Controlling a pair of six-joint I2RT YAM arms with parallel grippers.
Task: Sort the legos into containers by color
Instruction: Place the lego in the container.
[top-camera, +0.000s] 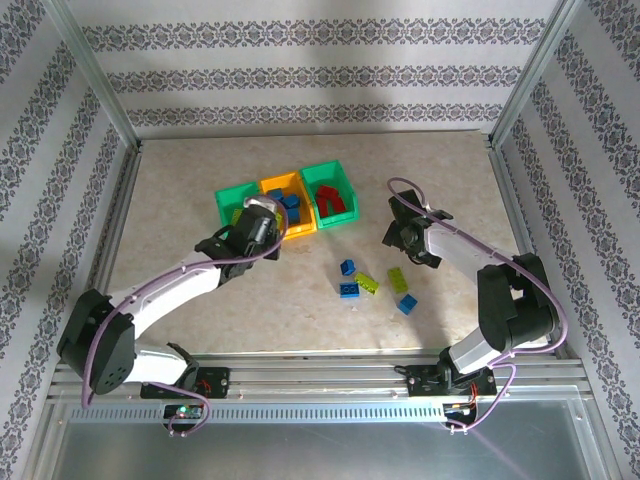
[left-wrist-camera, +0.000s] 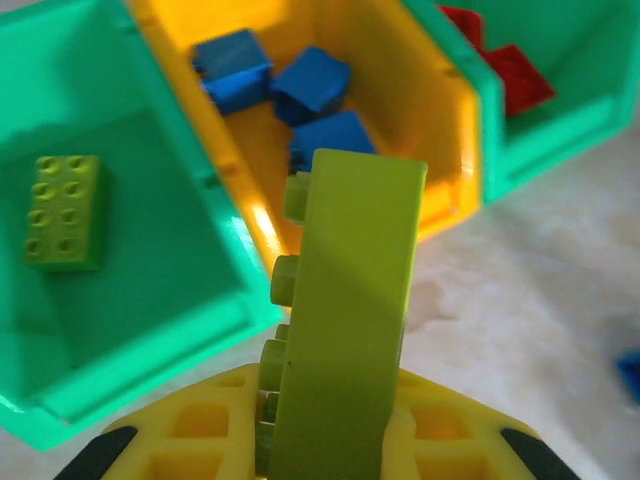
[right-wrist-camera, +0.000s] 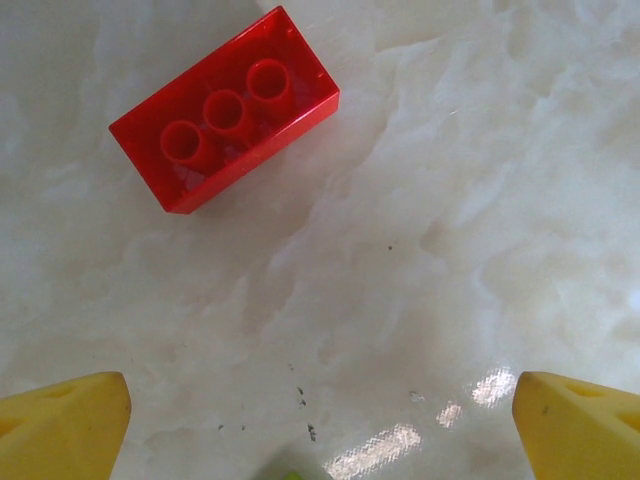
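Touching the orange bin (top-camera: 283, 207) on its left, a left green bin (top-camera: 232, 207) with one flat yellow-green brick (left-wrist-camera: 65, 212) on its floor, studs up.

Above the near-left corner of the orange bin, by the wall shared with that green bin: left jaws clenched on a held yellow-green brick (left-wrist-camera: 345, 320), gripped on edge, studs facing left, well above the bin floors.

Inside the orange bin, three blue bricks (left-wrist-camera: 300, 95) bunched together at the middle.

Touching the orange bin on its right, a right green bin (top-camera: 332, 190) holding red bricks (top-camera: 335, 198).

On the worktop (top-camera: 280, 310), in front and to the right of the orange bin, a loose cluster of two blue pieces (top-camera: 348, 278), a yellow-green piece (top-camera: 366, 283) just beside them, another yellow-green piece (top-camera: 398, 279) further right, and a last blue piece (top-camera: 407, 304) farthest from the orange bin.

Further right of the orange bin, past the right green bin: right jaws released and spread wide, yellow fingertips (right-wrist-camera: 60, 430) low in the wrist view, touching nothing.

On bare worktop ahead of those jaws, apart from both fingertips, a single red brick (right-wrist-camera: 225, 110), upside down, hollow tubes showing, lying at a slant.
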